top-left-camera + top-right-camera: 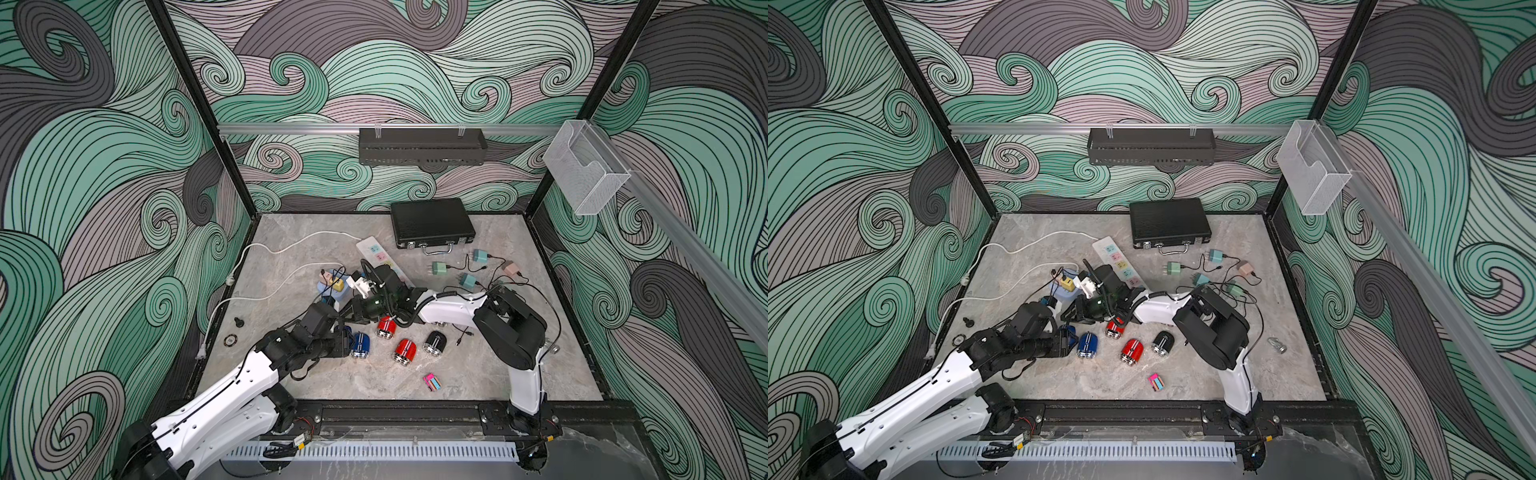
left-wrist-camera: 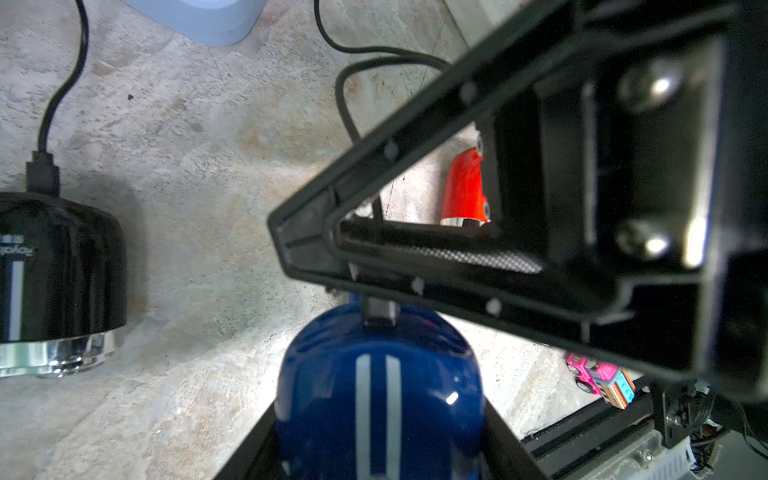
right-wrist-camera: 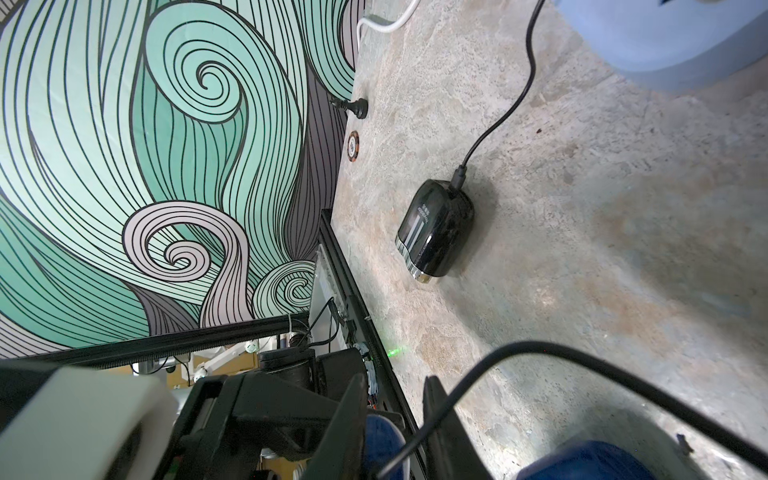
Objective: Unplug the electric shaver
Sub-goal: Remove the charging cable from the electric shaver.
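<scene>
My left gripper (image 2: 380, 436) is shut on a blue electric shaver (image 2: 378, 395) with two white stripes, held up off the table; in both top views it sits half hidden at the gripper's tip (image 1: 348, 332) (image 1: 1068, 334). A black plug (image 2: 378, 311) sticks in the shaver's end, and its black cable (image 3: 490, 365) runs away over the table. My right gripper (image 3: 395, 382) hangs right over that plug with its jaws a little apart. The cable passes between them and neither jaw visibly presses on it. In a top view the right gripper (image 1: 351, 315) meets the left one.
A second blue shaver (image 1: 360, 345), two red ones (image 1: 386, 326) (image 1: 404, 350) and a black one (image 1: 434, 343) lie beside the grippers. Another black shaver (image 3: 436, 228) is plugged in by the left wall. Behind are a blue socket cube (image 1: 330, 289), white power strip (image 1: 376, 253), black case (image 1: 432, 224).
</scene>
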Available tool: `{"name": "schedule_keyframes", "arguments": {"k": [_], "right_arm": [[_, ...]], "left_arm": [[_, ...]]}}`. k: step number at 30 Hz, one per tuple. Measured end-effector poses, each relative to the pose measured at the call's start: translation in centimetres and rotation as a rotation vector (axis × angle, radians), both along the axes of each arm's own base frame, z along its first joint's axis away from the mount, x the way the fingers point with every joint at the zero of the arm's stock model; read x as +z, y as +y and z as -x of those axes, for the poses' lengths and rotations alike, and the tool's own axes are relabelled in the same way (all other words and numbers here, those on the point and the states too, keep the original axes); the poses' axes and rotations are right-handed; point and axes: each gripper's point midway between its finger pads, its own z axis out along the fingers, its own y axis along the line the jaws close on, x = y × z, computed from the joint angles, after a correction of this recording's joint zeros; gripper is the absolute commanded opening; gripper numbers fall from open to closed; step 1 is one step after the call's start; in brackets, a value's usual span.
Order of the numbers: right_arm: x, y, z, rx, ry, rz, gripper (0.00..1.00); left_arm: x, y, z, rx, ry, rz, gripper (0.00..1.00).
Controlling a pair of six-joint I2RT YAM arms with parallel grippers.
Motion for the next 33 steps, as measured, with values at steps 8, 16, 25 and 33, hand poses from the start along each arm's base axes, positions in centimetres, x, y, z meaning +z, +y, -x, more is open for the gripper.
{"name": "schedule_keyframes", "arguments": {"k": [8, 16, 25, 33], "right_arm": [[0.25, 0.16, 0.23, 0.008, 0.003, -0.018, 0.12], [0.4, 0.29, 0.39, 0.014, 0.0, -0.024, 0.07], [0.39, 0.07, 0.08, 0.011, -0.012, -0.021, 0.06], [0.18, -0.44, -0.37, 0.01, 0.003, -0.004, 0.06]], "left_arm": [[0.13, 0.11, 0.03, 0.003, -0.009, 0.004, 0.11], [0.14, 0.25, 0.17, 0.004, -0.01, 0.004, 0.11], [0.22, 0.26, 0.17, 0.004, -0.014, 0.007, 0.11], [0.06, 0.01, -0.11, 0.002, -0.013, 0.006, 0.11]]}}
